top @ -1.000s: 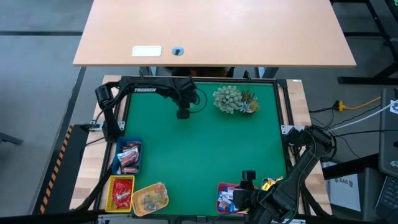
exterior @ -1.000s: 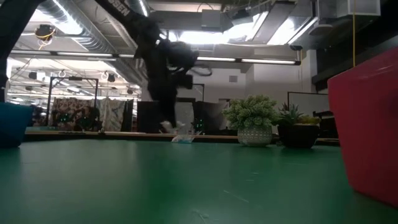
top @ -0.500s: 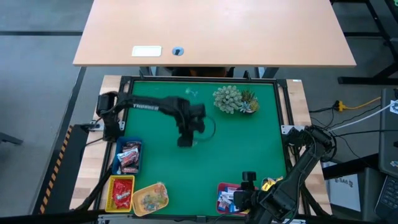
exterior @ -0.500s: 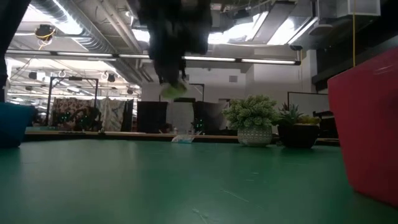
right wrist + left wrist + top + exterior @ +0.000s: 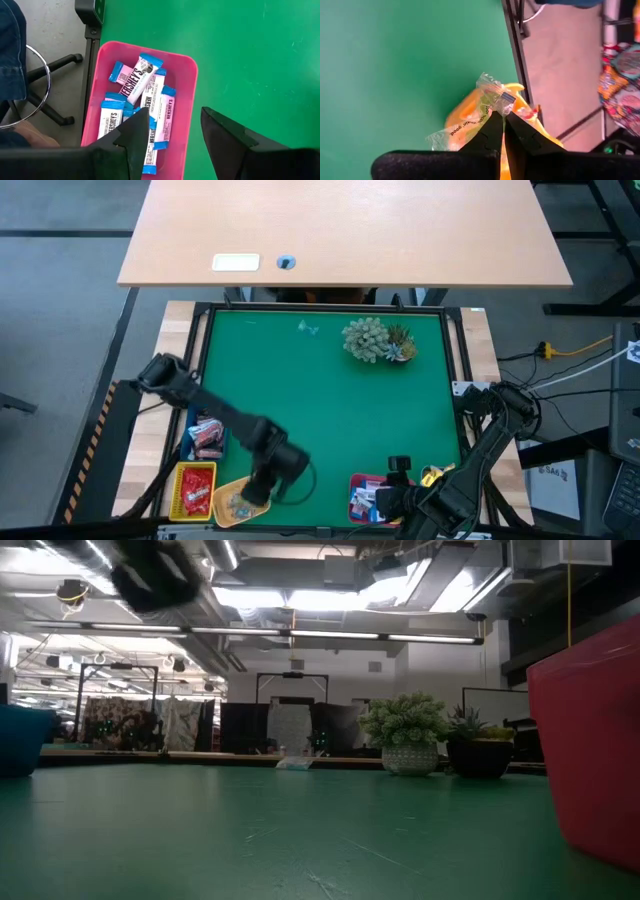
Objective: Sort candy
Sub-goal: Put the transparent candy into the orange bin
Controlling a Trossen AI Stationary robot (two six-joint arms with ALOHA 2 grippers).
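My left gripper (image 5: 247,493) hangs over the orange tray (image 5: 262,483) at the near left, shut on a clear-wrapped candy (image 5: 470,125). In the low view only the blurred left arm (image 5: 155,575) shows. Another clear-wrapped candy (image 5: 307,328) lies flat on the green mat near the far edge. My right gripper (image 5: 175,135) stands open above the pink tray (image 5: 190,95), which holds several blue-and-white candies (image 5: 150,100); nothing is between its fingers. My left gripper pinches the candy's clear wrapper (image 5: 492,106) between its two fingertips, close to the crinkled end (image 5: 492,87). The fingers slant down from above. The candy is lifted clear above the orange tray, and its other end (image 5: 440,138) sticks out to one side.
A blue tray (image 5: 190,432) with dark red candies and a yellow tray (image 5: 181,492) with red candies stand along the mat's left edge. Potted spiky plants (image 5: 377,340) stand at the far right. A black frame (image 5: 200,340) borders the mat.
My left gripper has swung from the mat's far edge, left of the plants, across the mat to the near left over the orange tray. It has turned on the way and stayed shut on the clear-wrapped candy, which it has carried clear of the mat.
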